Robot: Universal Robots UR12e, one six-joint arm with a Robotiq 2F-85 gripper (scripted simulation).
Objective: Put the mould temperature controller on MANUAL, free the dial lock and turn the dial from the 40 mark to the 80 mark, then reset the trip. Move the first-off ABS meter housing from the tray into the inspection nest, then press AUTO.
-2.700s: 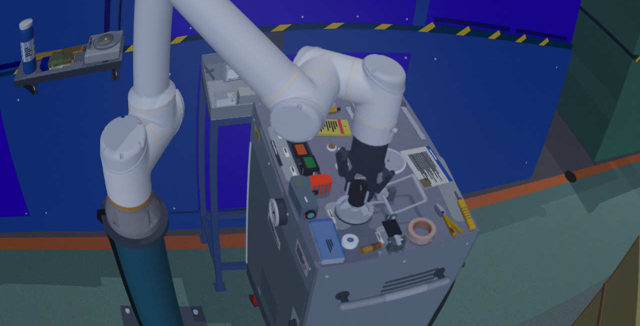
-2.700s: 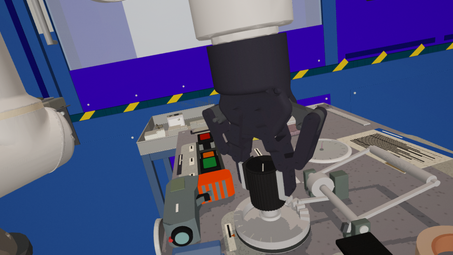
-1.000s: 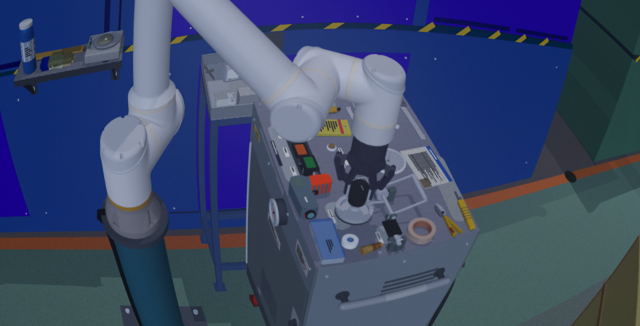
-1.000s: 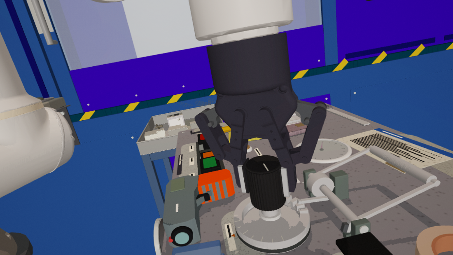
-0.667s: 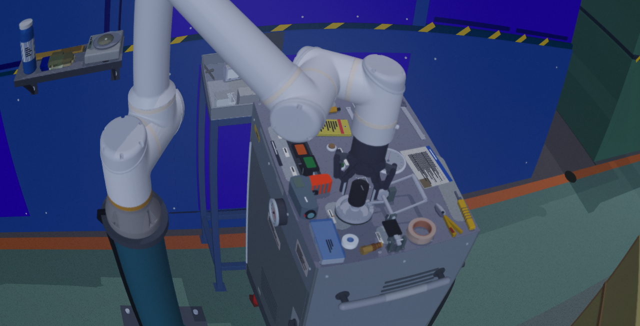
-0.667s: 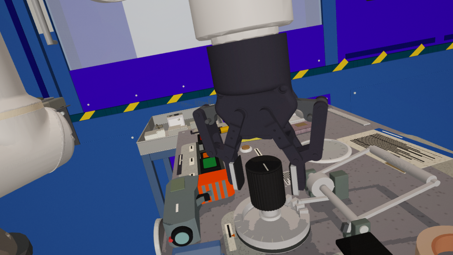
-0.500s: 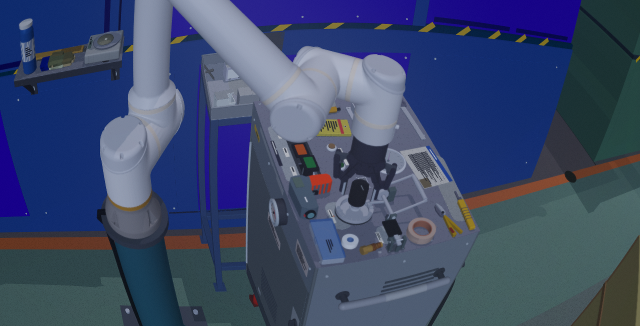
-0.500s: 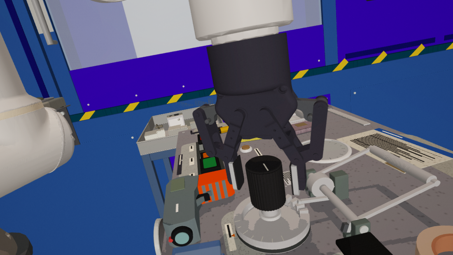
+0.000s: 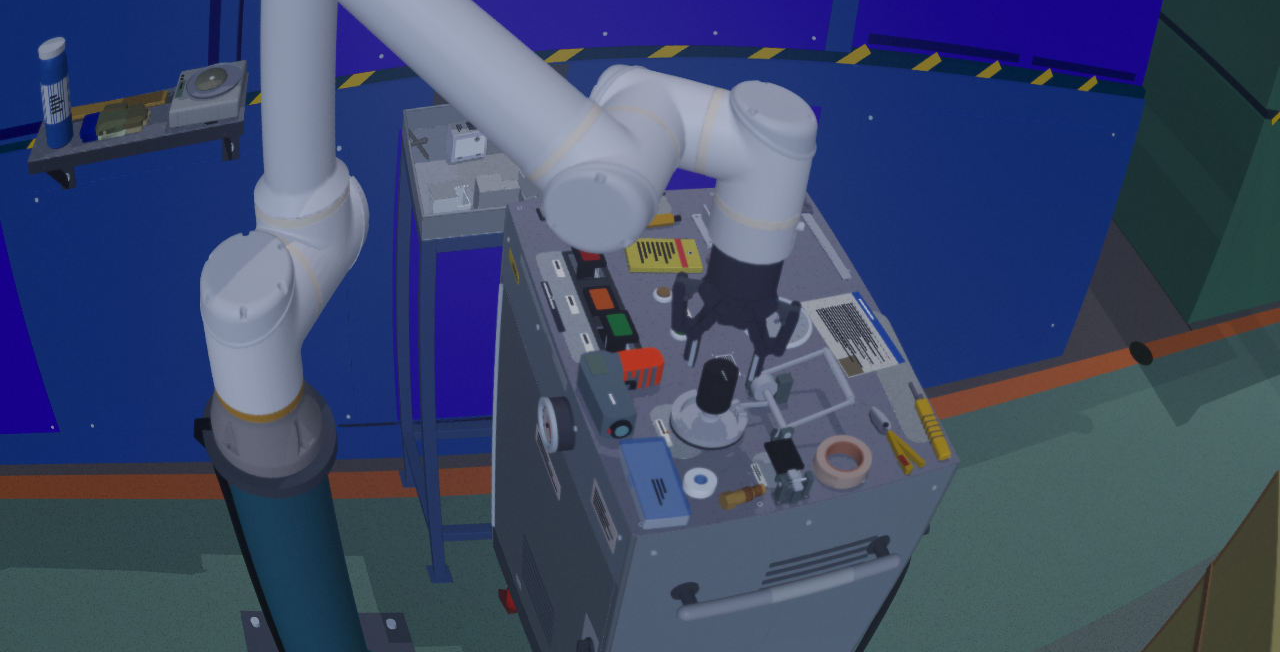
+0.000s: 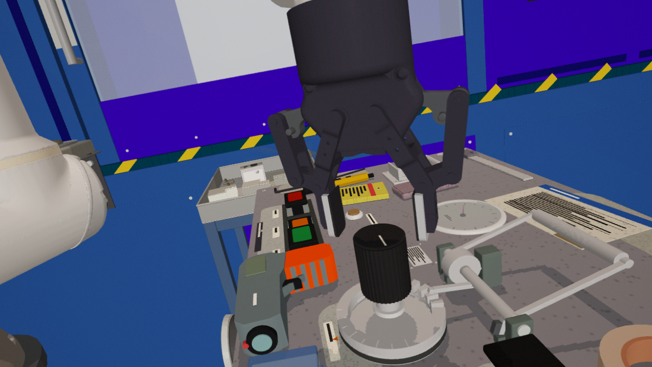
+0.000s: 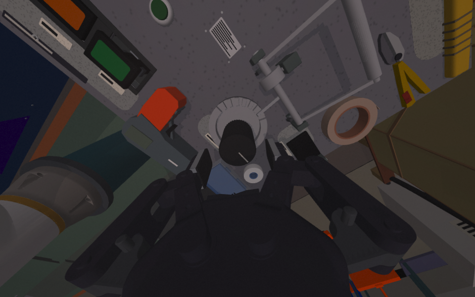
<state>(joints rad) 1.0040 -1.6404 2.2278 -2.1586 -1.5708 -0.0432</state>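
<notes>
On the controller's top panel the black ribbed dial (image 9: 715, 385) (image 10: 382, 263) (image 11: 238, 144) stands on its round graduated scale plate (image 10: 390, 329), its white pointer line facing away from the second side camera. The dial lock lever (image 10: 533, 256) (image 9: 806, 384), a white wire frame on a grey pivot shaft, lies just right of the dial. The column of red, orange and green buttons (image 9: 605, 301) (image 10: 300, 226) runs left of it. The tray with pale housings (image 9: 461, 169) (image 10: 235, 185) sits on a stand behind the controller. My gripper (image 9: 736, 346) (image 10: 379, 217) (image 11: 236, 166) hangs just above the dial, open and empty.
The grey controller cabinet (image 9: 698, 433) carries loose items along its near edge: a tape roll (image 9: 842, 459) (image 11: 350, 121), yellow pliers (image 9: 900, 444) and a blue card (image 9: 654, 480). A wall shelf (image 9: 134, 116) hangs far left.
</notes>
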